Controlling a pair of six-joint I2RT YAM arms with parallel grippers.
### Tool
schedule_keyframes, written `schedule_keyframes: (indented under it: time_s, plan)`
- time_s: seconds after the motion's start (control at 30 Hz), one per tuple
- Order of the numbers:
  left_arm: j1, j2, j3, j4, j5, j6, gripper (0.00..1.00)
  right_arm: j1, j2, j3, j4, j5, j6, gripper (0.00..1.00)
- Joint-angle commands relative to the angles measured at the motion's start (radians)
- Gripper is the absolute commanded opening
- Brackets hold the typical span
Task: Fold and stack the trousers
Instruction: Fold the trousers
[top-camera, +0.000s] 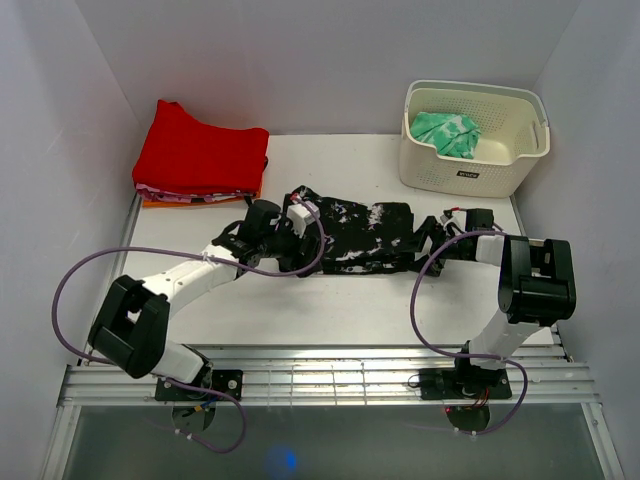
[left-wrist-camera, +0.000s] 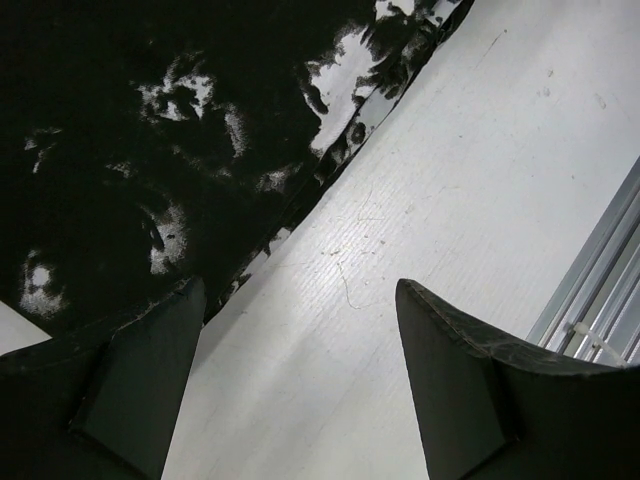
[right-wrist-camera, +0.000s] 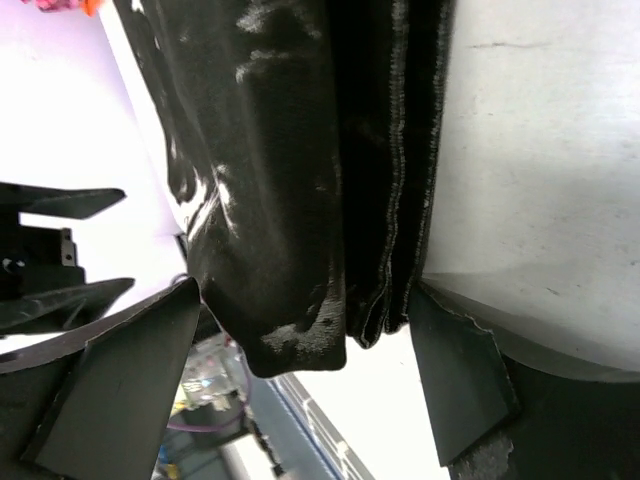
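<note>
Trousers (top-camera: 365, 235): one pair, black with white splatter, folded mid-table (top-camera: 330, 300) between my two arms. My left gripper (top-camera: 292, 222) is at their left end, my right gripper (top-camera: 442, 226) at their right. Behind: one red garment pile (top-camera: 200, 155), one cream basket (top-camera: 460, 172) holding one green cloth (top-camera: 447, 133).

Left wrist: left gripper (left-wrist-camera: 300, 370) spread wide, holding nothing, above bare table (left-wrist-camera: 450, 200); the trousers (left-wrist-camera: 150, 150) edge lies by one finger (left-wrist-camera: 140, 390).

Right wrist: right gripper (right-wrist-camera: 300, 375) spread wide; the folded trousers (right-wrist-camera: 300, 200) end sits between both fingers, unpinched.
</note>
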Motion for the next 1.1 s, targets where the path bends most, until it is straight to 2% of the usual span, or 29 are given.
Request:
schedule_keyframes:
  time_s: [0.0,0.13,0.37,0.43,0.47,0.57,0.67,0.7,0.8,0.93,1.07]
  plan:
    - [0.012,-0.071,-0.012,-0.003,0.005,-0.013,0.88,-0.006,0.038,-0.041,0.087,0.028,0.083,0.90]
    - [0.021,-0.072,-0.015,-0.019,-0.032,-0.020,0.88,-0.004,0.047,-0.056,0.051,0.106,0.068,0.90]
    - [0.131,-0.048,-0.015,-0.052,-0.052,-0.194,0.88,0.016,0.038,-0.026,-0.144,0.258,0.030,0.90]
    - [0.179,-0.042,-0.018,-0.058,-0.061,-0.227,0.88,0.031,0.039,-0.001,-0.173,0.276,0.024,0.93]
    - [0.193,-0.036,-0.020,-0.058,-0.049,-0.247,0.88,0.042,0.055,0.005,-0.178,0.302,0.025,1.00]
    - [0.205,-0.025,-0.001,-0.059,0.022,-0.199,0.85,0.043,0.102,0.035,-0.155,0.284,0.021,0.71]
    - [0.145,-0.031,0.025,0.036,0.008,-0.088,0.90,0.043,0.089,0.063,-0.164,0.255,0.005,0.60]
    - [0.077,-0.017,0.060,0.059,-0.019,0.040,0.90,0.043,0.084,0.068,-0.166,0.243,0.007,0.60]
    - [-0.032,0.070,0.132,0.128,-0.053,0.211,0.94,0.043,0.070,0.074,-0.167,0.209,0.022,0.63]
    - [-0.161,0.228,0.232,0.227,-0.122,0.354,0.96,0.043,0.070,0.071,-0.167,0.189,0.028,0.64]
    - [-0.252,0.351,0.273,0.303,-0.108,0.454,0.98,0.043,0.069,0.068,-0.157,0.161,0.043,0.62]
